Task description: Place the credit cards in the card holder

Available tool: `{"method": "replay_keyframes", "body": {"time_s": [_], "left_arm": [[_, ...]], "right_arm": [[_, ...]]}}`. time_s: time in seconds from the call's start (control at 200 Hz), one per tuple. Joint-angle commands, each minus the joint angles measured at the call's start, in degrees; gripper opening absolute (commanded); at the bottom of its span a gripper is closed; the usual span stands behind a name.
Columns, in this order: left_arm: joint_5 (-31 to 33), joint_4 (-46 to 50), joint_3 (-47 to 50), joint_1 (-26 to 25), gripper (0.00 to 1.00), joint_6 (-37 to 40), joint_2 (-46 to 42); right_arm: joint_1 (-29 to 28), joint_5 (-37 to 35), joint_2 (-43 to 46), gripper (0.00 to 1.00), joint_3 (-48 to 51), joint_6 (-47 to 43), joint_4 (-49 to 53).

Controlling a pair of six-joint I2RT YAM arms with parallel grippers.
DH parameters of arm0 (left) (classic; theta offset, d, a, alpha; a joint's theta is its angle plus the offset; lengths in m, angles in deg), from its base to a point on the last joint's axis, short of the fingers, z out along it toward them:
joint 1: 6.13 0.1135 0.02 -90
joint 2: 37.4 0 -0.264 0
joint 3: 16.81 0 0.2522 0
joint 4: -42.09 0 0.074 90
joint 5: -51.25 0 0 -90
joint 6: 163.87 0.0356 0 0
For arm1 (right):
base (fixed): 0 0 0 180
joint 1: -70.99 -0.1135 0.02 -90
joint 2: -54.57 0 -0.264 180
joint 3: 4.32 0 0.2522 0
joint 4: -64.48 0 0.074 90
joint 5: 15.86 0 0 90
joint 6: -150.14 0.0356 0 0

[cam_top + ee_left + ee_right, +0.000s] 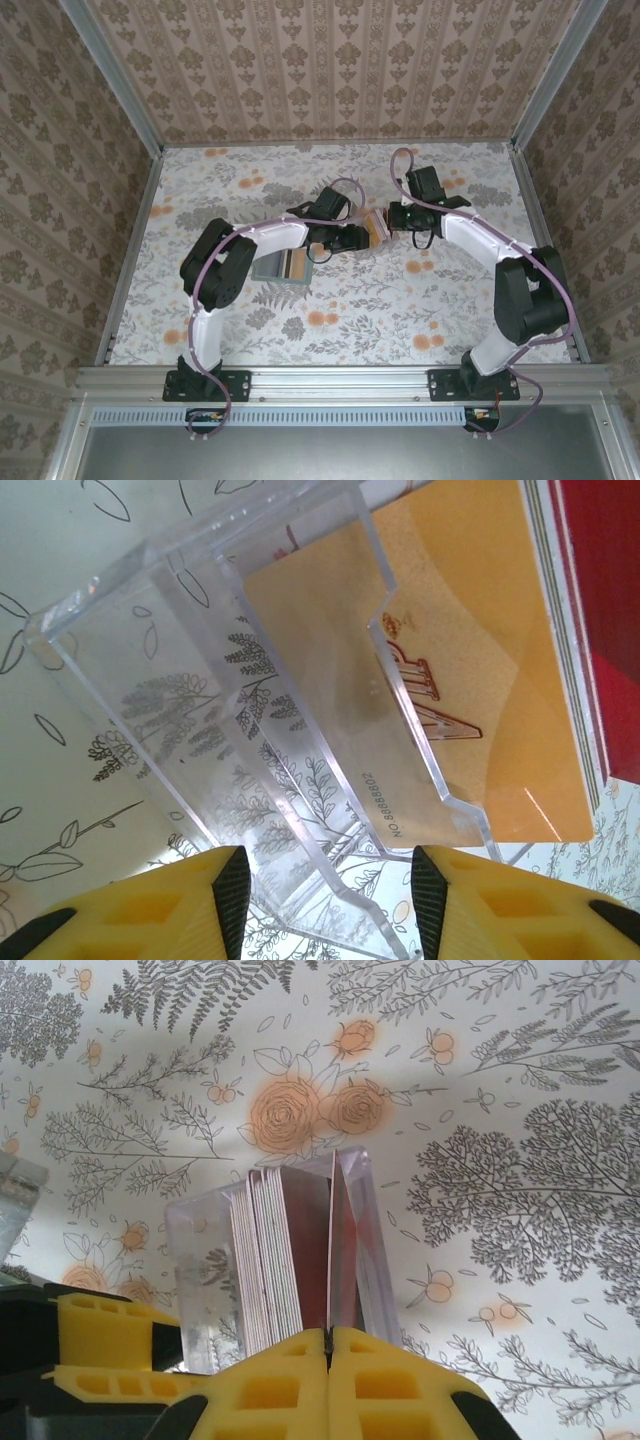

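Credit cards [272, 1260] stand upright against the closed right fingers [400, 1385].

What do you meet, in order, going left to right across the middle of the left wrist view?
floral tablecloth → empty part of the clear tray → orange-yellow card → red card
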Motion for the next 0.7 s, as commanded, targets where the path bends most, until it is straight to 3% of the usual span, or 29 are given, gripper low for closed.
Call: {"method": "replay_keyframes", "body": {"time_s": [0.0, 0.185, 0.33, 0.54, 0.695], "left_arm": [[0.18, 0.89, -0.63, 0.14, 0.5, 1.91, -5.74], [-2.37, -6.2, 5.55, 2.6, 0.52, 0.09, -13.53], [-5.71, -17.35, 13.19, 4.95, 0.53, -4.45, -19.43], [-9.9, -36.63, 20.92, 6.37, 0.56, -13.7, -22.2], [-11.53, -46.65, 23.37, 6.57, 0.56, -19.24, -20.79]], "right_arm": [[-0.13, -3.06, 5.79, 0.0, 2.75, 0.41, -1.98], [-0.07, -3.76, 15.53, 0.0, 8.39, 0.76, -8.39], [-0.11, 0.9, 19.84, 0.0, 11.09, 3.17, -13.43], [-0.31, 13.6, 19.23, 0.0, 16.13, 17.94, -30.04], [-2.09, 16.94, 17.4, 0.0, 18.65, 26.64, -40.95]]}}
